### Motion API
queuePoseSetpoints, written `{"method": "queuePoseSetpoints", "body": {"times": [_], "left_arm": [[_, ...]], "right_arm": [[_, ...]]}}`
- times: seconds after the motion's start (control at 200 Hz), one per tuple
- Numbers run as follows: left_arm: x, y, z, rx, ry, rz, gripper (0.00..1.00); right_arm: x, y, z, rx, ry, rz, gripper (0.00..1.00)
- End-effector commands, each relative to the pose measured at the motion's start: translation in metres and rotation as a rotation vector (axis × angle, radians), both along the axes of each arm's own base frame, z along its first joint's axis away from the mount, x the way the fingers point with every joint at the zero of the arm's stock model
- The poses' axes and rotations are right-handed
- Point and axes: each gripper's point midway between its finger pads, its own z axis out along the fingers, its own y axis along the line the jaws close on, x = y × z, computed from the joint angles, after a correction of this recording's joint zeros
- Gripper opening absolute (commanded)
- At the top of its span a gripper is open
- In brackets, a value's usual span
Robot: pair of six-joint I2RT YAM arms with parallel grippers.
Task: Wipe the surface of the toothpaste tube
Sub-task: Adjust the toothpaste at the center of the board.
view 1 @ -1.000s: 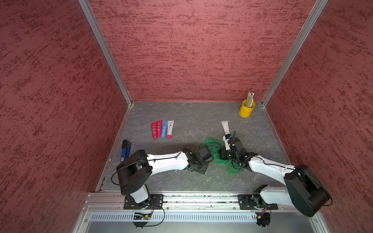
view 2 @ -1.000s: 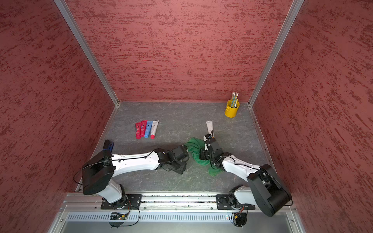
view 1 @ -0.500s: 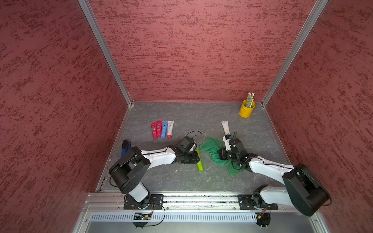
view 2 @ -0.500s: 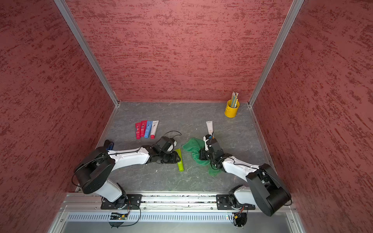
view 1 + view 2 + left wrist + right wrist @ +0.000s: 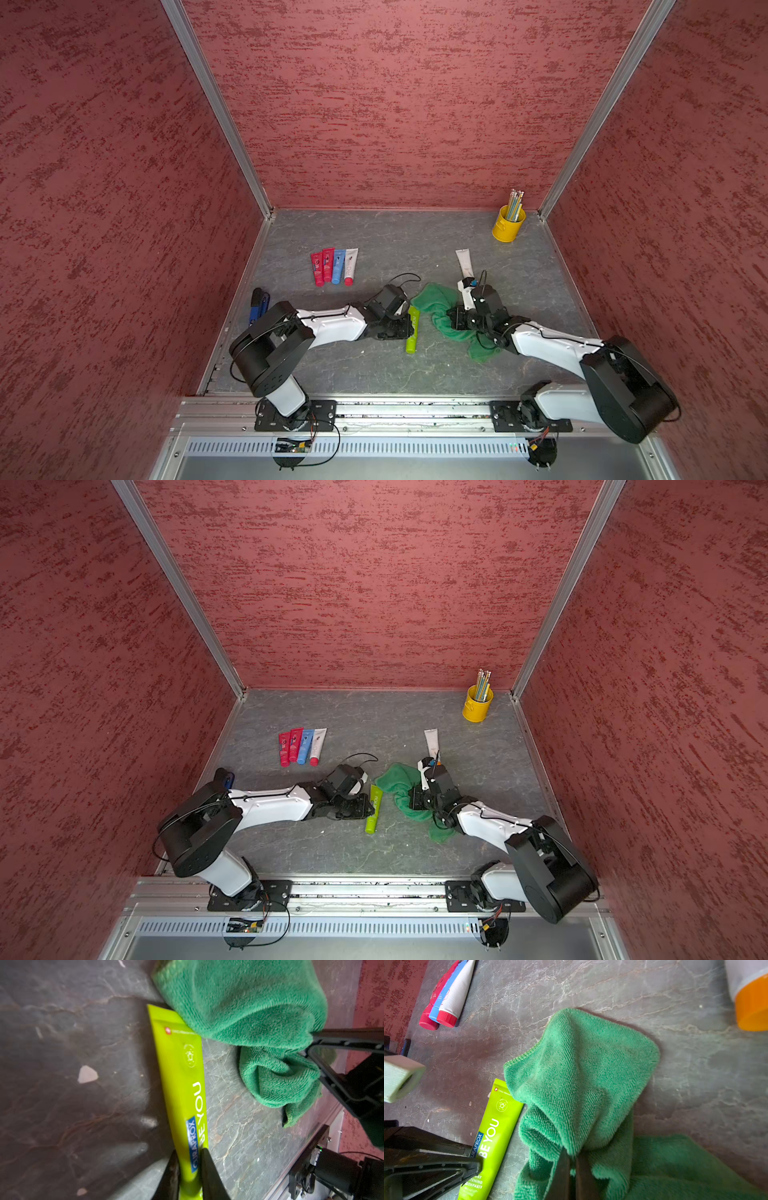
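A lime-green toothpaste tube (image 5: 412,332) (image 5: 373,810) lies on the grey floor, near the middle. My left gripper (image 5: 189,1151) is shut on the tube (image 5: 182,1076), one finger on each side of its lower body. My right gripper (image 5: 572,1153) is shut on a bunched green cloth (image 5: 581,1064). The cloth (image 5: 436,299) (image 5: 397,777) lies just right of the tube (image 5: 494,1132), and a fold (image 5: 239,1001) overlaps one corner of the tube's crimped end. In both top views the two grippers (image 5: 405,328) (image 5: 451,322) face each other across the tube.
A row of several small red, blue and white tubes (image 5: 334,266) lies at the back left. A white tube with an orange cap (image 5: 463,262) lies behind the right wrist. A yellow cup of pencils (image 5: 509,224) stands in the back right corner. A dark blue object (image 5: 258,303) lies by the left wall.
My left gripper has closed its jaws on the lime tube, which the arm hid a second ago. The right gripper and cloth have hardly moved.
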Motion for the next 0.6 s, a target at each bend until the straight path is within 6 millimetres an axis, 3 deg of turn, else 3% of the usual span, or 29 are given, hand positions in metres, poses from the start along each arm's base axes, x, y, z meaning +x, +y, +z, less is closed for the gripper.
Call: {"method": "queuePoseSetpoints", "body": {"times": [0.0,0.105,0.376,0.591], "left_arm": [[-0.001,0.014,-0.012,0.156,-0.024,-0.016,0.13],[0.005,0.031,0.001,0.276,-0.084,-0.027,0.10],[0.033,0.109,0.052,0.789,-0.260,-0.020,0.09],[0.049,0.138,0.056,1.110,-0.293,-0.028,0.08]], "right_arm": [[-0.008,-0.002,-0.010,-0.009,0.030,0.022,0.00],[-0.008,-0.001,-0.010,-0.008,0.031,0.023,0.00],[-0.008,-0.001,-0.010,-0.005,0.033,0.026,0.00],[-0.009,-0.001,-0.010,-0.005,0.031,0.025,0.00]]}}
